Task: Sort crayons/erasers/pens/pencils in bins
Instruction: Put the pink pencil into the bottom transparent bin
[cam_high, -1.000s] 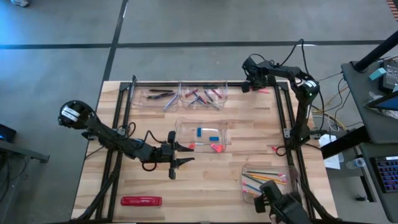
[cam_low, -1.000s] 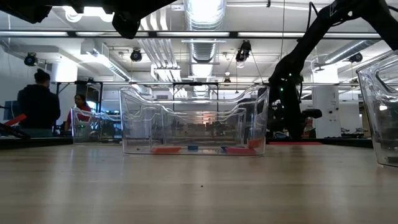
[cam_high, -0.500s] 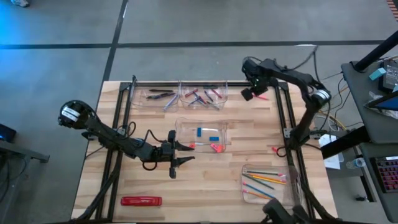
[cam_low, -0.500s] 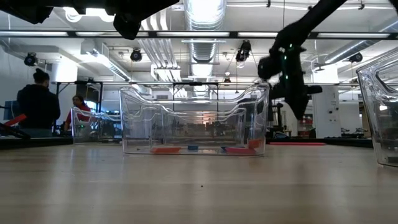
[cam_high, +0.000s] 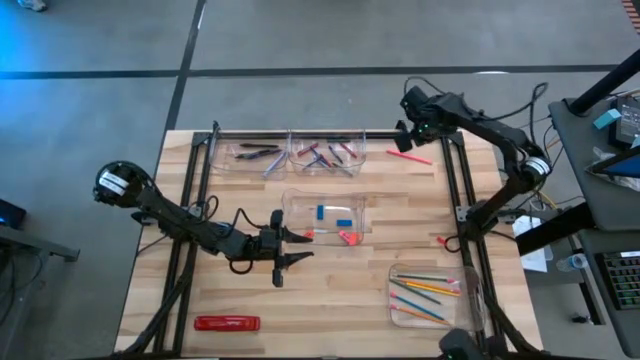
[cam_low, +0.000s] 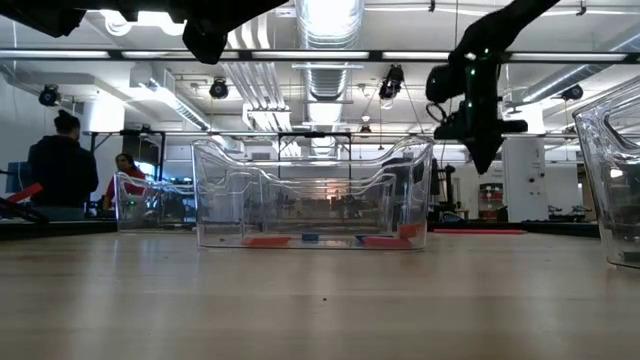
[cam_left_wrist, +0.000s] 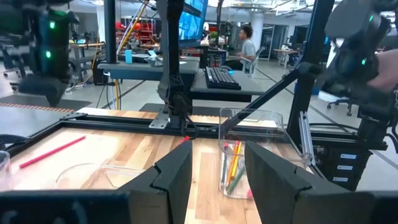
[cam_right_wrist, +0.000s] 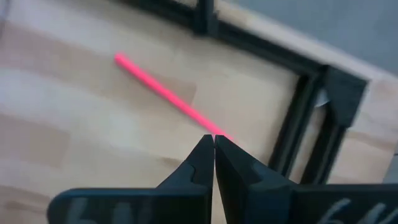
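Pencil step: pink pencil (cam_high: 410, 156) lies on table just below right gripper (cam_high: 409, 128), fingers pressed together, empty. Next: spread, drop onto it, carry to pencil bin (cam_high: 470, 300). Left gripper (cam_high: 300, 245) waits, half-spread, holding nothing.

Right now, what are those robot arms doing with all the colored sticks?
They are sorting school supplies into clear bins. The right tool is shut and empty, up over the table's far right corner, above a pink pencil lying loose on the wood. The left tool hangs partly open beside the eraser bin, holding nothing. A red flat pack lies near the front edge.
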